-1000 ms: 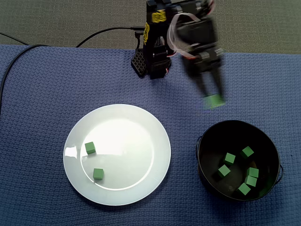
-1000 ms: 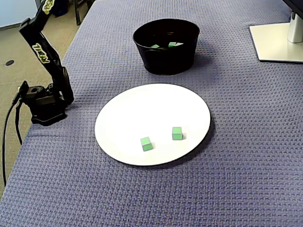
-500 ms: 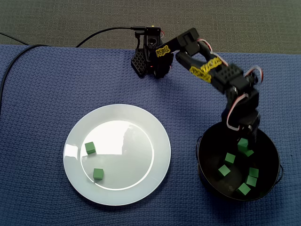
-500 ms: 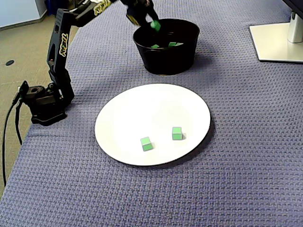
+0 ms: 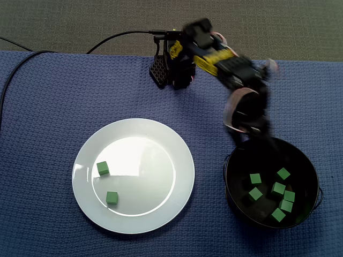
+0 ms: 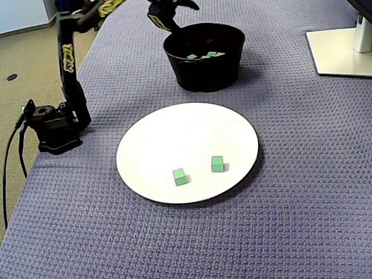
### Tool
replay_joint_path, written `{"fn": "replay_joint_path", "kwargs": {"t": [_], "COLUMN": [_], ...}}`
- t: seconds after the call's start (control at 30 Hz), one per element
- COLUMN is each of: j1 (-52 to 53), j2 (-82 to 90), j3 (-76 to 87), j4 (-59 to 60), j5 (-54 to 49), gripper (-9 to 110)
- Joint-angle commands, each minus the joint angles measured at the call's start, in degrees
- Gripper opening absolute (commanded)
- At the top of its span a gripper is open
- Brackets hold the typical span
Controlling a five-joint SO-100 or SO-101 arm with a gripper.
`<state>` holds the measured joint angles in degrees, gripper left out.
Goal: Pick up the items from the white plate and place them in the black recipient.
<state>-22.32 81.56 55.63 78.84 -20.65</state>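
Looks like an office: a white monitor stand sits on the cloth-covered desk, grey carpet beyond its edge, a cable trailing off.

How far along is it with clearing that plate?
Mostly done: seven green cubes lie in the black bowl. Nothing seems in hand; the pincer is a blur by the bowl's rim, with no cube visible in it. Left to move: two on the white plate, the upper cube and the lower cube.
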Motion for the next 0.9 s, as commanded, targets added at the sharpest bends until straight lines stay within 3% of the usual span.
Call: {"fn": "replay_joint_path", "kwargs": {"t": [0.0,0.27,0.4,0.53,0.7,0.87], "j1": [19.3,53.1,62.6,64.7,63.3,62.6], "j2": [14.9,11.5,4.7,-5.7,-21.8,-24.9], "j3": [7.2,19.5,21.0,17.4,0.3,-3.2], "j4": [-0.7,-3.3,-6.4,-4.2,4.0,2.5], "j5": [-12.1,-30.5,-31.2,-25.1,-19.4,-18.3], "gripper": [36,33,32,31,30,30]}}
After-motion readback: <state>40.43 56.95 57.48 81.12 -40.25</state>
